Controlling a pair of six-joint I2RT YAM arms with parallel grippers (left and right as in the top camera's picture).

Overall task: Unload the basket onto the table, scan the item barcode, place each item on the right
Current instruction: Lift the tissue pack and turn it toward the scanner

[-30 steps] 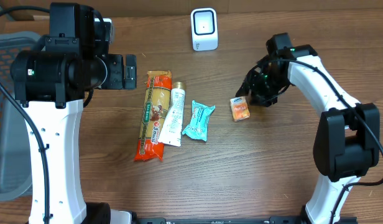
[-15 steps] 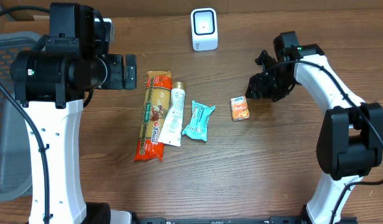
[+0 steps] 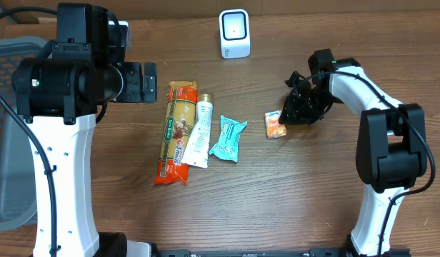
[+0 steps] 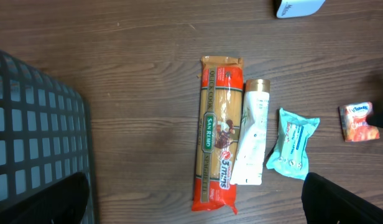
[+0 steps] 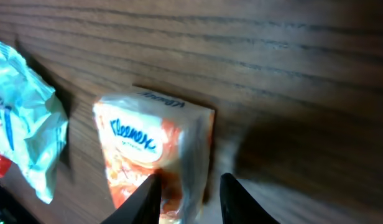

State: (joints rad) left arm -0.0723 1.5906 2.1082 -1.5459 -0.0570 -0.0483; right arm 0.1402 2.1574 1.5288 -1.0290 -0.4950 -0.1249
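Observation:
The item by my right gripper is a small orange and white Kleenex tissue packet [image 3: 275, 124] [image 5: 154, 149], lying flat right of the table's middle. The right gripper [image 3: 291, 114] [image 5: 190, 183] is low at its right edge. One finger lies over the orange face, the other just past the white side. The jaws have narrowed round that edge, but I cannot tell if they press it. The white barcode scanner [image 3: 235, 33] [image 4: 297, 7] stands at the back centre. My left gripper [image 3: 145, 81] [image 4: 194, 208] hangs high over the table's left, open and empty.
A red and orange spaghetti pack [image 3: 174, 132], a white tube [image 3: 200, 130] and a teal wipes pack [image 3: 228, 138] lie side by side left of the tissue packet. A grey mesh basket [image 3: 9, 128] sits at the left edge.
The right gripper pulled back to the right, then returned to the tissue packet's right edge with narrower jaws. The packet has stayed in place. The left arm has not moved.

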